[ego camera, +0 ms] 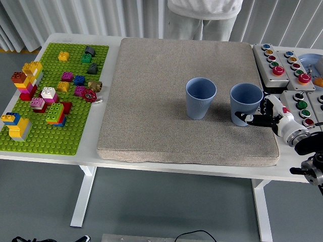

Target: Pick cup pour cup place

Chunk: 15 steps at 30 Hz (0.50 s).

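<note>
— Where is your right hand (267, 117)?
— At the mat's right edge, fingers (251, 120) curled around the right blue cup (246, 104), thumb low across its front wall.
— And from your left?
— The green brick plate (75, 126), then the grey mat (151, 116) with the left blue cup (201, 98) upright, beside the gripped one, apart. Button boxes (282, 63) lie farthest right.

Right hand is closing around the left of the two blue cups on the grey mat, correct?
Not quite. The head view shows the right hand at the right blue cup on the grey mat, fingers against its lower wall. The left blue cup stands apart, untouched.
</note>
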Each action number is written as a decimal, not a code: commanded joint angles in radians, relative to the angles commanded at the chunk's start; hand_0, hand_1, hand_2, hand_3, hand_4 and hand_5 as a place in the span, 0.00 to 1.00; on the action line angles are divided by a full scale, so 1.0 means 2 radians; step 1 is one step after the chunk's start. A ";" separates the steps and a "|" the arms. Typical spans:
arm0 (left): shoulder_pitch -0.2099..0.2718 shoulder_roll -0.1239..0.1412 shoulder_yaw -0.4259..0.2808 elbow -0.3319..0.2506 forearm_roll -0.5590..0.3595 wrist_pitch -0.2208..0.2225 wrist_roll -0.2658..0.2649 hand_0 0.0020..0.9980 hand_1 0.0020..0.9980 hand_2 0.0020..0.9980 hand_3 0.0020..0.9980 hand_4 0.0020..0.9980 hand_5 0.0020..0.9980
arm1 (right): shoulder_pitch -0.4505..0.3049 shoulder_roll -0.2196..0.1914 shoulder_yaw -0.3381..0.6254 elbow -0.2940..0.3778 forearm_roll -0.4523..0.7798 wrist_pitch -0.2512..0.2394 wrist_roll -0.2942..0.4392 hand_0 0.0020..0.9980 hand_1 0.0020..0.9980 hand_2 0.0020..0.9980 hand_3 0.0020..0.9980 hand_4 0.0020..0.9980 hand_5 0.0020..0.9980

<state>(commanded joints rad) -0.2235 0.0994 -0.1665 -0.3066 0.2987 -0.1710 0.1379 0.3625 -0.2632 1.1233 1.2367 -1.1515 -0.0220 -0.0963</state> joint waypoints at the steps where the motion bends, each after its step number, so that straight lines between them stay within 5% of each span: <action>1: 0.000 0.000 0.000 0.000 -0.001 0.000 0.000 0.78 0.82 0.84 0.76 0.50 1.00 | 0.000 -0.001 0.000 0.001 -0.002 0.003 0.000 0.92 0.82 0.82 0.83 0.73 0.16; 3: -0.001 0.000 0.001 0.000 -0.001 0.000 0.000 0.78 0.82 0.84 0.76 0.50 1.00 | 0.001 -0.001 0.002 0.000 -0.007 0.007 0.000 0.92 0.82 0.82 0.83 0.73 0.16; 4: -0.001 0.000 0.001 0.000 -0.001 0.000 0.000 0.78 0.82 0.84 0.76 0.50 1.00 | 0.002 -0.001 0.002 0.000 -0.007 0.007 0.000 0.95 0.88 0.95 0.93 0.80 0.23; 15: -0.001 0.000 0.001 0.000 -0.002 0.000 0.000 0.78 0.82 0.84 0.76 0.50 1.00 | 0.004 0.000 0.003 -0.006 -0.007 0.009 -0.001 0.96 0.90 0.99 0.94 0.80 0.24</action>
<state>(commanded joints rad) -0.2250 0.1003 -0.1645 -0.3061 0.2953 -0.1714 0.1372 0.3707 -0.2640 1.1292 1.2239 -1.1660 -0.0047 -0.0988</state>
